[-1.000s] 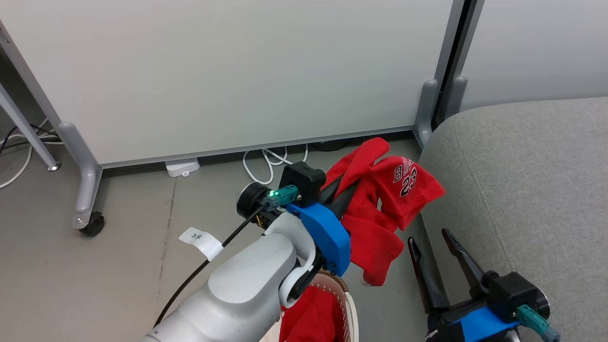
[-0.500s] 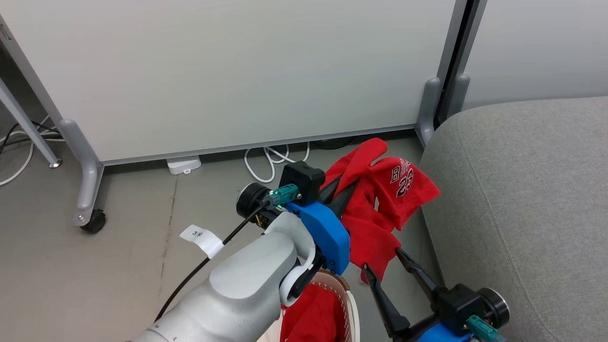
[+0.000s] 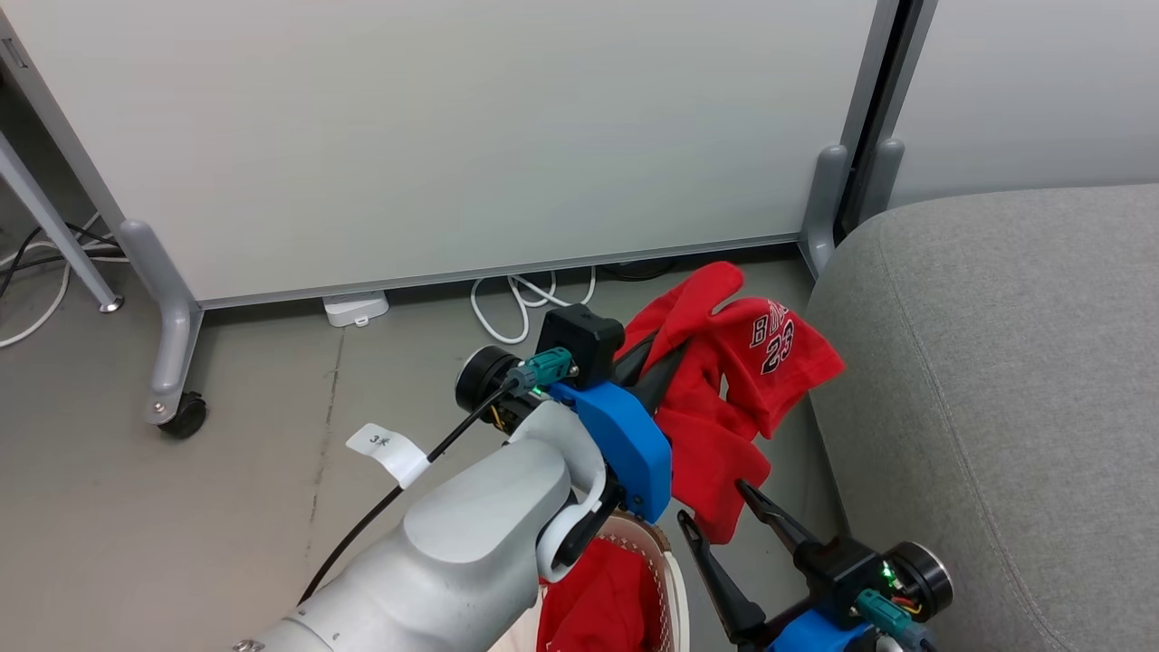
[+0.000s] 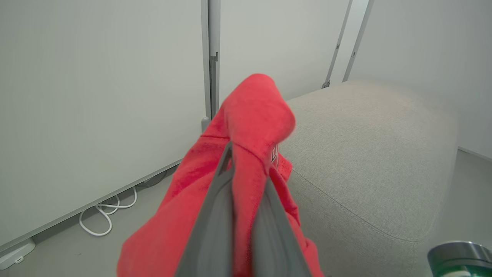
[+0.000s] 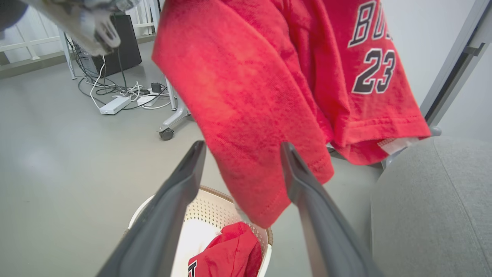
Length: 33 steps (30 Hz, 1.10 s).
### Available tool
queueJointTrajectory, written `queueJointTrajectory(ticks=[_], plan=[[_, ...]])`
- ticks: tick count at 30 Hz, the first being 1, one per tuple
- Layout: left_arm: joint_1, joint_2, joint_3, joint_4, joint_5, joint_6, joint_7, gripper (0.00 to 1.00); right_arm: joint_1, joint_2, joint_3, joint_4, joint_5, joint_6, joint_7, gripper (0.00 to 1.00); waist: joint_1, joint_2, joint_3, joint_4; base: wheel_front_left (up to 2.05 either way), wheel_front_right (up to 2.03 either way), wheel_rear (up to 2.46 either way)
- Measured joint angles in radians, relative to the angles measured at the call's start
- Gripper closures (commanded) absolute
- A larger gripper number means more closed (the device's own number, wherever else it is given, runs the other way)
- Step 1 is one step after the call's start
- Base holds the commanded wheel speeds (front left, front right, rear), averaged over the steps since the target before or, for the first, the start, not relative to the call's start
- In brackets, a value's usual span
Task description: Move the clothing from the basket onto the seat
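1. the held jersey, marked 23, hangs in loose folds from the left end effector, whose fingers are pressed together on a bunched fold near its top. it hangs over the floor between the basket and the seat, close to the seat's edge but not yet on it.
2. it looks light, soft and limp, with no stiffness, so it will likely drape, swing and trail as it is carried. it isn't fragile. a pinch on gathered cloth should hold better than one on a single thin layer.
3. the right end effector is spread wide and holds nothing. in the right wrist view its fingers stand either side of the jersey's low hanging corner, which looks like a good second place to grip. i cannot tell whether they touch the cloth.
4. a second jersey lies crumpled in the basket. its raised fold looks the easiest part to take.
5. hard to make out:
   - the left fingertips are buried in red cloth, so how much fabric they hold is unclear.
   - the basket is cut off at the frame's bottom and partly covered by the left forearm.
   - the chest lettering runs off the top of the right wrist view.
   - the seat's far end is out of frame.
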Motion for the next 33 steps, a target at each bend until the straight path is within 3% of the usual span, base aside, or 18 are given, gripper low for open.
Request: queueJointTrajectory(ticks=[24, 25, 28, 33], plan=[[-0.021, 0.000, -0.056, 0.008, -0.040, 0.000, -0.012, 1.00, -0.192, 0.000, 0.002, 0.165, 0.046, 0.000, -0.041, 0.00, 0.0000, 0.0000, 0.009, 0.021, 0.00, 0.00, 0.00], [-0.022, 0.000, -0.057, 0.008, -0.042, 0.000, -0.012, 1.00, -0.197, 0.000, 0.006, 0.173, 0.054, 0.000, -0.041, 0.32, 0.0000, 0.0000, 0.009, 0.021, 0.00, 0.00, 0.00], [-0.024, 0.000, -0.061, 0.011, -0.043, 0.001, -0.015, 1.00, -0.205, 0.000, 0.014, 0.193, 0.077, 0.000, -0.043, 1.00, 0.0000, 0.0000, 0.009, 0.022, 0.00, 0.00, 0.00], [-0.025, 0.000, -0.067, 0.020, -0.046, 0.001, -0.016, 1.00, -0.216, 0.000, 0.026, 0.211, 0.106, 0.000, -0.051, 1.00, 0.0000, 0.0000, 0.007, 0.019, 0.00, 0.00, 0.00]])
